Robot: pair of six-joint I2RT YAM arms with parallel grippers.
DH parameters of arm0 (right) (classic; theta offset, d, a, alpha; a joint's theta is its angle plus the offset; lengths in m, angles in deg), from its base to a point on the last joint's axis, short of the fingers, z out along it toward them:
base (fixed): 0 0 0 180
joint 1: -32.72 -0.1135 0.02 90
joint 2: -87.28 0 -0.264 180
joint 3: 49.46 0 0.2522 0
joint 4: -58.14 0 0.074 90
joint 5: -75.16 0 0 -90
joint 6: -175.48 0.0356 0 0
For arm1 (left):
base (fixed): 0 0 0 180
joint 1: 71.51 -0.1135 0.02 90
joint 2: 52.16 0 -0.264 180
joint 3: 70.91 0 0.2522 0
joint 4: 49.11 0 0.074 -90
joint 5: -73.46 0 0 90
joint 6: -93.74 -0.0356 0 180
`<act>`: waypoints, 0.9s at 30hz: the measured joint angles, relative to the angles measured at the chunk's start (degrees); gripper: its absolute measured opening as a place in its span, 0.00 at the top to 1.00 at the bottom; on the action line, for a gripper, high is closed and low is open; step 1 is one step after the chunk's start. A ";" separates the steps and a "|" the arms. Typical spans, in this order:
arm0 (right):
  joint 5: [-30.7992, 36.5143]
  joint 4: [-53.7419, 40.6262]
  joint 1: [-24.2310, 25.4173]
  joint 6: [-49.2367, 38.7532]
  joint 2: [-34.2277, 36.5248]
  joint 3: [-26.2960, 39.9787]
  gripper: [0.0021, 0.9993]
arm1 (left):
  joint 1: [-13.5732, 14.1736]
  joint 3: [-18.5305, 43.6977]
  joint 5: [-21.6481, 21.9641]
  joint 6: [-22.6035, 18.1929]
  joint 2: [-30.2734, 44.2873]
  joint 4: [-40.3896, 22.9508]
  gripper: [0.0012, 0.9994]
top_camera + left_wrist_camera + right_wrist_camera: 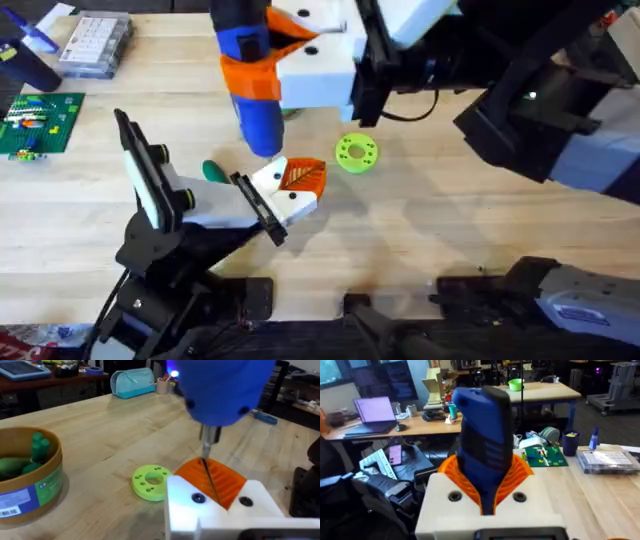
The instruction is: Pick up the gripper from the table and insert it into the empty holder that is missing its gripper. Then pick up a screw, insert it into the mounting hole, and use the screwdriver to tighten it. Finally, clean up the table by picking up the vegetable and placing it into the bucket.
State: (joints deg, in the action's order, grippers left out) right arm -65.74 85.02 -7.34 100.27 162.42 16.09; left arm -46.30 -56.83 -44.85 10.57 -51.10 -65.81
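With the right fingers point(487, 497) clamped on the screwdriver point(252, 75) (left fingers are shut), its bit could slip off the gripper point(297, 182) if tilted.

The thick blue cylindrical screwdriver point(252, 75) hangs directly over the small white gripper with the orange ribbed pad point(296, 182), so the way from above is blocked. The lime-green round disc with holes point(356, 152) lies just beside it. The bare wooden table point(450, 230) further right is free.
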 joint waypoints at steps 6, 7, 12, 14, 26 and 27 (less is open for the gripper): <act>-1.11 0.45 1.36 1.93 -0.18 0.00 0.92 | 0.00 0.00 0.00 0.02 0.00 0.00 0.98; -1.12 0.50 1.84 1.96 -0.18 0.00 0.92 | 0.00 0.00 0.00 0.00 0.00 0.00 0.98; -1.57 -2.81 7.97 1.19 -0.24 0.00 0.92 | 0.00 0.00 0.00 0.00 0.00 0.00 0.98; -1.44 -5.16 11.46 0.44 -0.25 0.00 0.93 | 0.00 0.00 0.02 0.00 0.00 0.00 0.98; -0.60 -29.00 35.37 0.40 -0.44 -0.04 0.92 | 0.00 0.00 0.00 -0.02 0.00 0.00 0.98; -0.50 -30.55 36.76 0.39 -0.44 -0.04 0.92 | 0.00 0.00 -0.02 -0.02 0.00 0.00 0.98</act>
State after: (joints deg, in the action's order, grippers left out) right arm -66.24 54.47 29.42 100.66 161.98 16.04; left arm -46.30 -56.83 -44.87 10.55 -51.10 -65.81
